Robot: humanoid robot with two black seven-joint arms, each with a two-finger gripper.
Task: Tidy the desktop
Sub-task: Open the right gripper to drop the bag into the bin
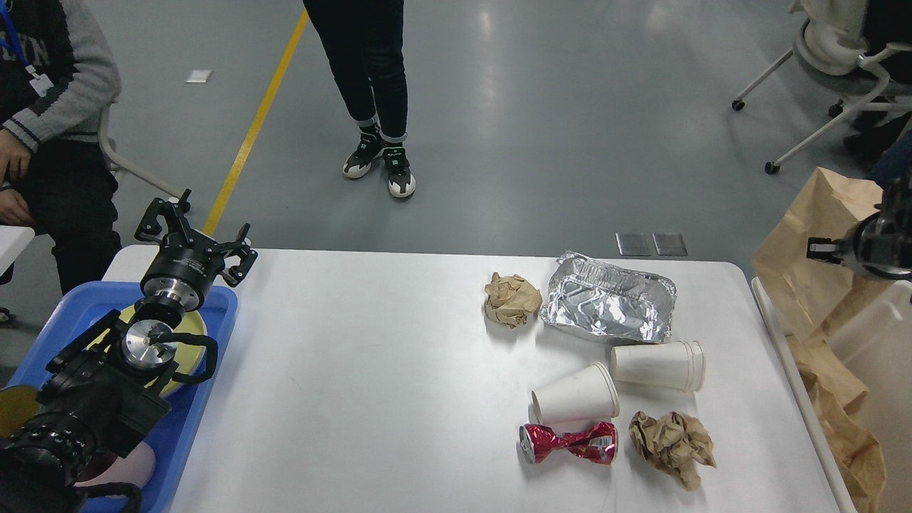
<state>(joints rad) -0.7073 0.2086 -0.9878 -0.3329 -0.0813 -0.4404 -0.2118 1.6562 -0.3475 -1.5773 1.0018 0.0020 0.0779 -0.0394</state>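
Grey shop floor behind, yellow line [260, 117] running diagonally, one person standing [370, 85] past the far edge, another seated [50, 107] at left, office chair [833, 78] top right.

Desktop [356, 385] fills the middle of the view, white, rounded corners, mostly bare on its left half.

Left arm comes in over the blue tray [214, 313] at the desktop's left end. Left gripper [196, 239] sits above the tray's far corner, fingers spread wide, nothing between them. Yellow plate [187, 331] in the tray, mostly hidden under the arm.

Beige bin [866, 335] just beside the desktop's right end, crumpled brown paper [844, 420] inside.

Right gripper [826, 249] at the right frame edge, above the bin, only partly in view. It pinches a brown paper bag [801, 263], which hangs over the bin's far-left rim, off the desktop.

Clutter is all on the right half of the desktop:
- foil tray [609, 299], crumpled, near the far edge
- two white paper cups on their sides: one [659, 365] just below the foil, one [576, 394] lower left of it, close to each other
- brown paper wad [673, 445] near the front edge, below the cups
- second paper wad [511, 299] just left of the foil
- crushed red can [568, 442] lying flat, just under the lower cup, left of the front wad

Two metal floor plates [652, 244] just beyond the far edge.
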